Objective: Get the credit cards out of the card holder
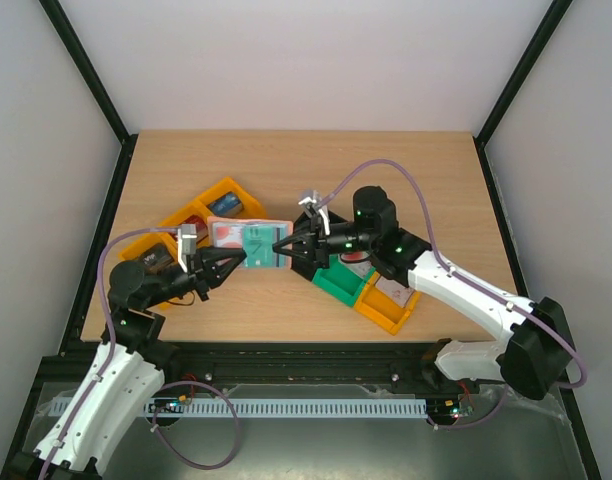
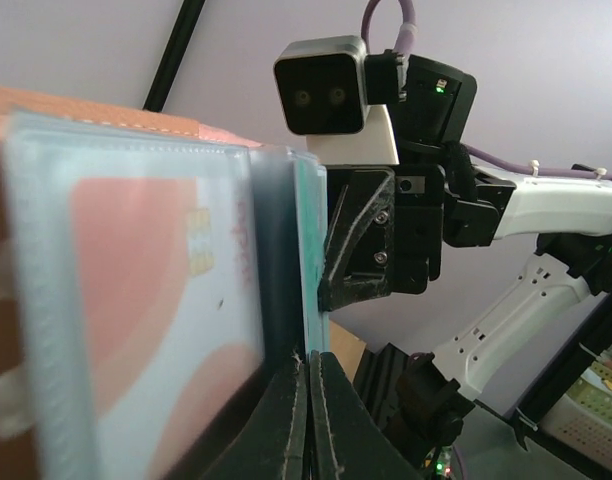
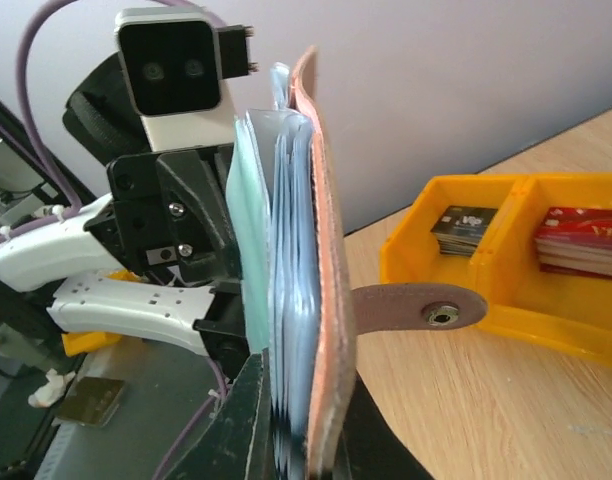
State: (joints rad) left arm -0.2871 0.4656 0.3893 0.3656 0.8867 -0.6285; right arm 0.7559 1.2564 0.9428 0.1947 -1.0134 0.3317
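Card holder [image 1: 248, 245] spread open, held up over the tabletop [image 1: 286, 170] just left of the green bin [image 1: 336, 287]. My left hand [image 1: 240, 262] is pinched tight at the teal card's edge, mid-holder. My right hand [image 1: 279, 245] is closed on the edge nearer the bin, gripping the clear sleeves and pink cover. Credit cards [image 1: 258, 243] sit in the sleeves, one teal, one white with red shapes. The cover's stud strap [image 3: 426, 308] sticks out sideways

holder [image 1: 248, 246] is hanging open over bench [image 1: 386, 180], brownish-pink outside, clear sleeves fanning out; teal card [image 1: 258, 244] and red-white card [image 2: 156, 290] are sitting in the sleeves.
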